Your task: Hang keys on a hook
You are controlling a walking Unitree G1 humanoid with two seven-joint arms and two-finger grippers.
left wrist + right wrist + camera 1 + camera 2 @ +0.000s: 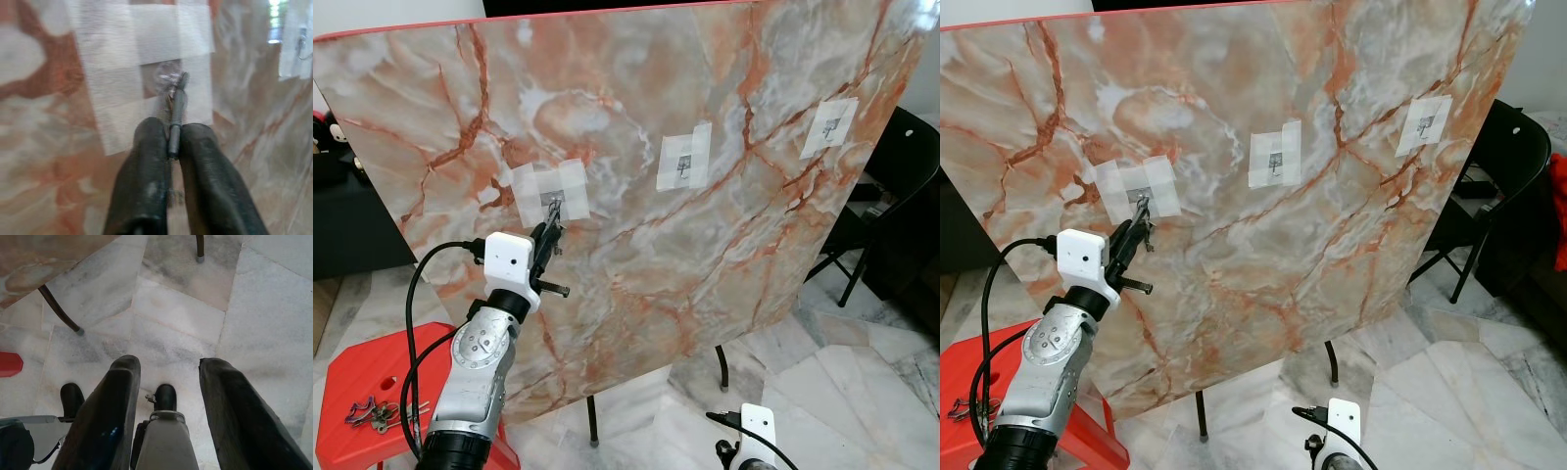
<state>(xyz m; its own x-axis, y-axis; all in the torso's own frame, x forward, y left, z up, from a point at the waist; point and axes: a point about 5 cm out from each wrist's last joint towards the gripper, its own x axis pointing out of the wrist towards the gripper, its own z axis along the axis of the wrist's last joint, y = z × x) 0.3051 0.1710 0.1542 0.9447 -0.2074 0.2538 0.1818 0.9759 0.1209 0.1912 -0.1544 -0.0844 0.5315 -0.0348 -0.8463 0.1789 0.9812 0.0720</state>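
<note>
A marble-patterned board [636,176] stands tilted before me with three hooks taped to it: left hook [551,202], middle hook [684,164], right hook [829,125]. My left gripper [548,233] is raised against the left hook and is shut on a thin grey key [176,117], whose tip touches the hook [168,78] inside the white tape patch. More keys [370,415] lie in a bunch on a red stool [372,372] at lower left. My right gripper [166,382] hangs low over the floor, open and empty.
The board rests on a dark-legged stand [592,431] above a pale marble floor [862,382]. A black chair [891,206] stands behind the board's right edge. A black cable [421,284] loops from my left wrist.
</note>
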